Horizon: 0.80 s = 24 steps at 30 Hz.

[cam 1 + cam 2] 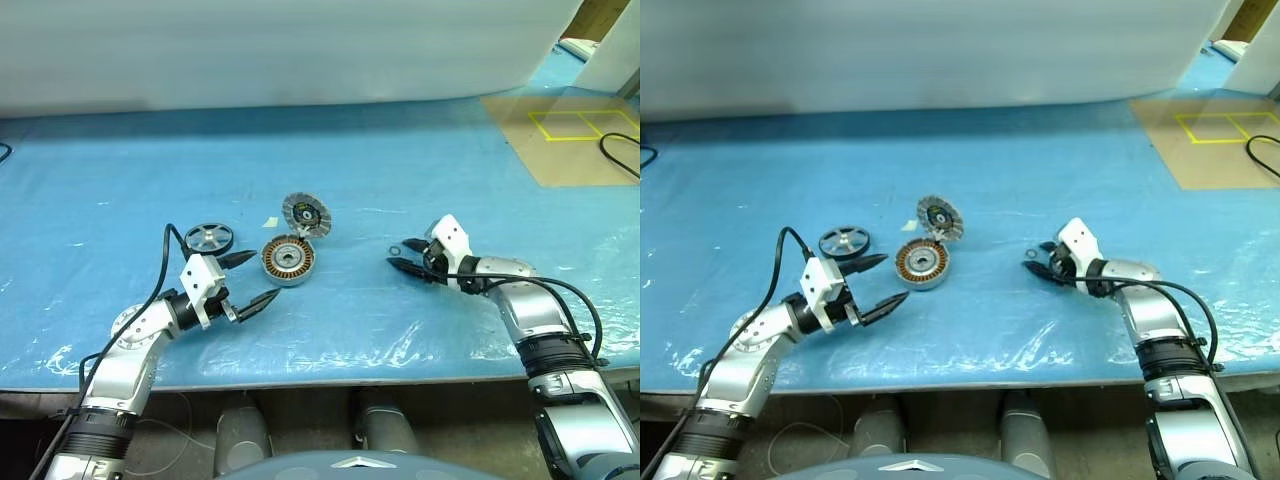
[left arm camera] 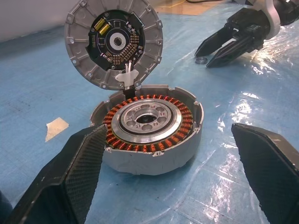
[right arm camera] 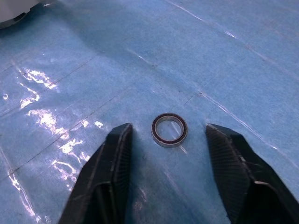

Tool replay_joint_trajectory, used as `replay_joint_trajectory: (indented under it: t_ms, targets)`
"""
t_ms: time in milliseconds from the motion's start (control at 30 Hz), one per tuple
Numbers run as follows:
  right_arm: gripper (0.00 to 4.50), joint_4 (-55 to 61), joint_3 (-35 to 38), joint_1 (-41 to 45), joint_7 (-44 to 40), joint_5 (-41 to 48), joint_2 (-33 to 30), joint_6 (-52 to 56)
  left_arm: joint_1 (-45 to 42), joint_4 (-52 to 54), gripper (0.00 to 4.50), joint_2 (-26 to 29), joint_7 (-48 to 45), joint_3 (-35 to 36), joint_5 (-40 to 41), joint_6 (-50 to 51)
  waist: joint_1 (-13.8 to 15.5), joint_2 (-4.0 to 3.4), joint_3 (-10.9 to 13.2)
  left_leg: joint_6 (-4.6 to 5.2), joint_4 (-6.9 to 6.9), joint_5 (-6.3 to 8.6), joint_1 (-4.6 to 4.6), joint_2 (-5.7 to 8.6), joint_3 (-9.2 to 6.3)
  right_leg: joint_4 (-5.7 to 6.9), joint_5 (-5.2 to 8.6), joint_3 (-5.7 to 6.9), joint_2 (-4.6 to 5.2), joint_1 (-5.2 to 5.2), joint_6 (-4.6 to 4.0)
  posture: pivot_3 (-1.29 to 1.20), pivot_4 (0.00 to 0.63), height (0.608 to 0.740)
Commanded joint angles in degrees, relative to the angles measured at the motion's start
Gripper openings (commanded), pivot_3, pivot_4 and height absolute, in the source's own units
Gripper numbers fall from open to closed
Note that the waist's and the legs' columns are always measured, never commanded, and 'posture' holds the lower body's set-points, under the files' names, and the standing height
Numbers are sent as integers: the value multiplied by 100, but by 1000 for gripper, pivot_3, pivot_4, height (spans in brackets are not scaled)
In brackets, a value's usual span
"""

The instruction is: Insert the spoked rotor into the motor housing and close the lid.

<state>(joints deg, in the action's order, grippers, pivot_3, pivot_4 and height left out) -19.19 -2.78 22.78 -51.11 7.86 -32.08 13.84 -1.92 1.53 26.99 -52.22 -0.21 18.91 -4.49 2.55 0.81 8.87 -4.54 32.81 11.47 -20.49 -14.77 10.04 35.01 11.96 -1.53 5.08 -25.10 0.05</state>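
1. Motor housing (image 1: pixel 288 260): shallow round silver-grey metal cup with copper-brown windings, sits mid-table on the blue plastic-covered table (image 1: pixel 400 180).
2. Lid (image 1: pixel 305 214): round grey metal disc, stands tilted open at the housing's 1 o'clock, touching its far rim; inner face with a dark circuit board turned toward the housing.
3. Spoked rotor (image 1: pixel 208 238): small flat dark-rimmed wheel with silver spokes, flat on the table at the housing's 10 o'clock, apart from it.
4. Left gripper (image 1: pixel 248 279): fingers spread wide, empty, just beside the housing at its 8 o'clock, pointing at it.
5. Right gripper (image 1: pixel 408 255): at the housing's 3 o'clock, well apart. Fingers partly open, straddling a small metal ring (image 3: pixel 168 129) lying flat on the table; neither finger touches it.
6. Scrap of beige tape (image 2: pixel 56 127) on the table near the housing.
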Motion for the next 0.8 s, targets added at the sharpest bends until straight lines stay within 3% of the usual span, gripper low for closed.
replay_joint_trajectory:
  t_ms: [33,500,633,800]
  targets:
    - [1515,39,-100,-47,-11,-47,36,87,-11,86,4500,21,2,38,0,-67,1,0,0,0,0,0,0,0,0,0,0,0,0,0,0,0,150,740]
    - [1515,24,-119,-96,-33,-82,-9,56,-21,76,4500,24,3,31,-16,-67,1,0,0,0,-1,0,1,0,0,-2,0,0,0,1,0,0,150,740]
    - [634,18,-119,-80,-34,-78,-4,60,-36,64,4500,26,6,33,-20,-63,2,0,0,0,-1,0,1,0,0,-2,0,0,0,1,0,0,150,740]
    - [610,99,-121,-46,-12,-50,43,97,-39,74,4500,30,9,42,-18,-68,1,0,0,0,-2,0,1,0,0,-3,0,0,0,1,0,0,150,740]
